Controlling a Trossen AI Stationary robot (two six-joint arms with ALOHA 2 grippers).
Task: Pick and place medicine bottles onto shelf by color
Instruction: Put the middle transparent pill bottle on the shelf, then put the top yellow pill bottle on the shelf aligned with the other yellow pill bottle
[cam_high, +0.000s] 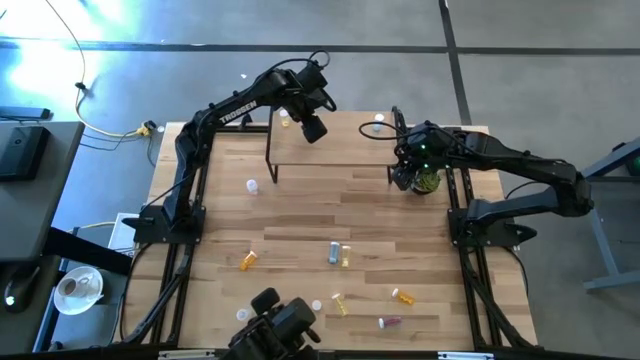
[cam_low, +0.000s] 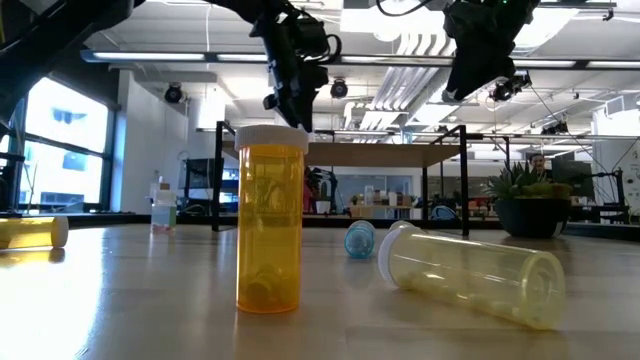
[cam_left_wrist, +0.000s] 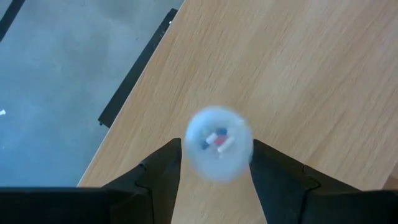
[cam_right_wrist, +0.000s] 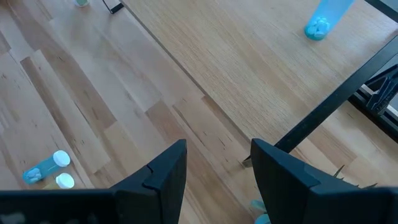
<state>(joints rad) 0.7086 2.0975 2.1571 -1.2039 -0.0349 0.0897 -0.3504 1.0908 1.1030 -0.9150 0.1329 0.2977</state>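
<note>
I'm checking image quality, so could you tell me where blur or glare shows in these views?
Left wrist view: the clear bottle between the left pincer fingers is blurred. High view: glare on the floor at top left. Low view: bright ceiling lights wash out the background.

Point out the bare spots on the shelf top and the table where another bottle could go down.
The shelf is mostly bare between the left gripper over its left end and the bottle at its back right. The table's middle, between the shelf and the near scatter around the blue-grey bottle, is free. The near edge is crowded.
</note>
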